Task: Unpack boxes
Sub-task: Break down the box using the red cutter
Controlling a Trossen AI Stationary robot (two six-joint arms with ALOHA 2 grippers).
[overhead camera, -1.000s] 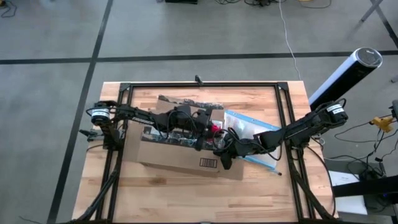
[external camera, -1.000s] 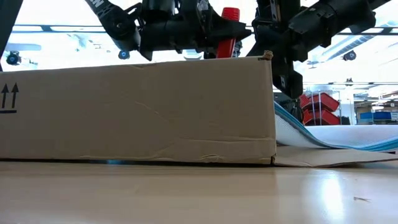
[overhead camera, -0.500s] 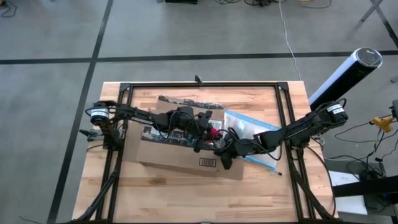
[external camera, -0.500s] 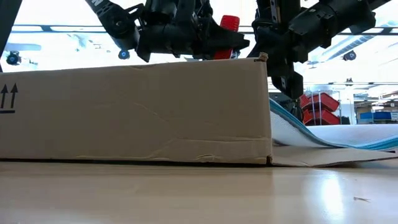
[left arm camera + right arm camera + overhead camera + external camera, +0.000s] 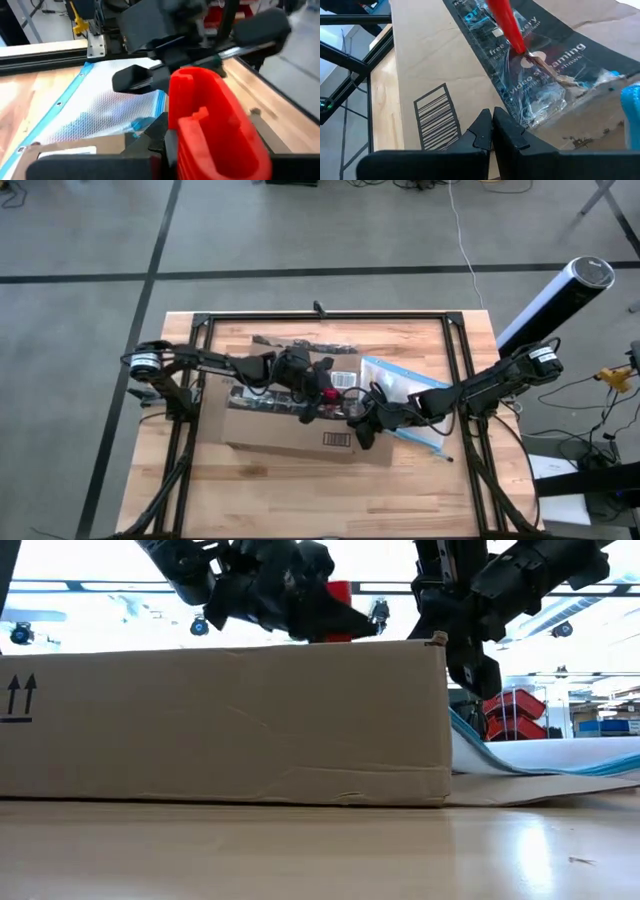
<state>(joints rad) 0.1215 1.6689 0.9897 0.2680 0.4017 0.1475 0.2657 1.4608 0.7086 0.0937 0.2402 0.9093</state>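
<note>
gripping a red tool (image 5: 325, 379), the left gripper (image 5: 318, 383) hangs over the box (image 5: 290, 430), which lies right below it. the right gripper (image 5: 362, 423), fingers pinched together and empty, rests at the box's taped end, the plastic pouch (image 5: 400, 385) just behind.

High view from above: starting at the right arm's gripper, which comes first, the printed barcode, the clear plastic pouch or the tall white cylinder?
1. Black barcode print on the brown cardboard box, just beside the right gripper.
2. Clear blue-edged plastic pouch, behind it, under the right arm.
3. Tall white cylinder, off the table's far right corner.
</note>
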